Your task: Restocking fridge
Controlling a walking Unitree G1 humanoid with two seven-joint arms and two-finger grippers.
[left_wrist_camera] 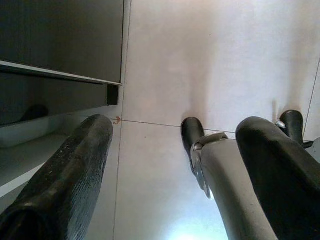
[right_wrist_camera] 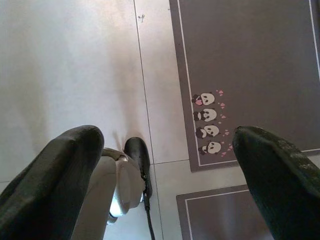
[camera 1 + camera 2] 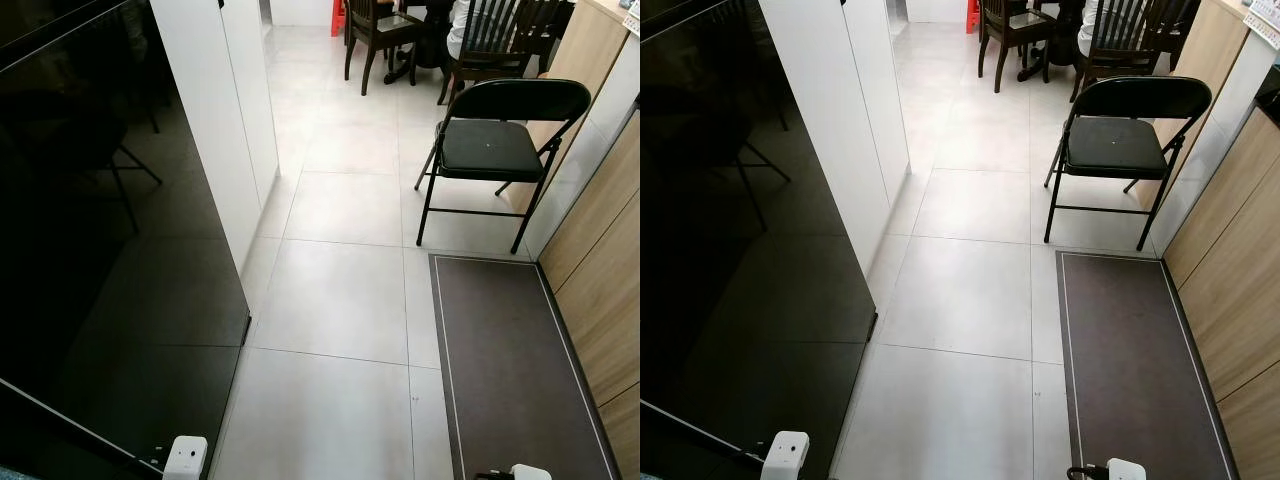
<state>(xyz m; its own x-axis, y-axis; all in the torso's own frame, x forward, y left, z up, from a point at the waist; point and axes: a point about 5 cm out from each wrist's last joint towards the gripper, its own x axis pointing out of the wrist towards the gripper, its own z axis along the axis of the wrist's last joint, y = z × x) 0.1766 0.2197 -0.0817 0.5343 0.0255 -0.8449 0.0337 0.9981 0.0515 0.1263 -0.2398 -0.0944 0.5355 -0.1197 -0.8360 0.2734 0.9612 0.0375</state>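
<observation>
Hanging open and empty, the left gripper [image 1: 170,165] risks bumping the black fridge door [image 3: 100,250] on the near left.

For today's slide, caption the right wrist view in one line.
Open right gripper hanging above the grey tiled floor and a brown mat printed with four pandas.
</observation>
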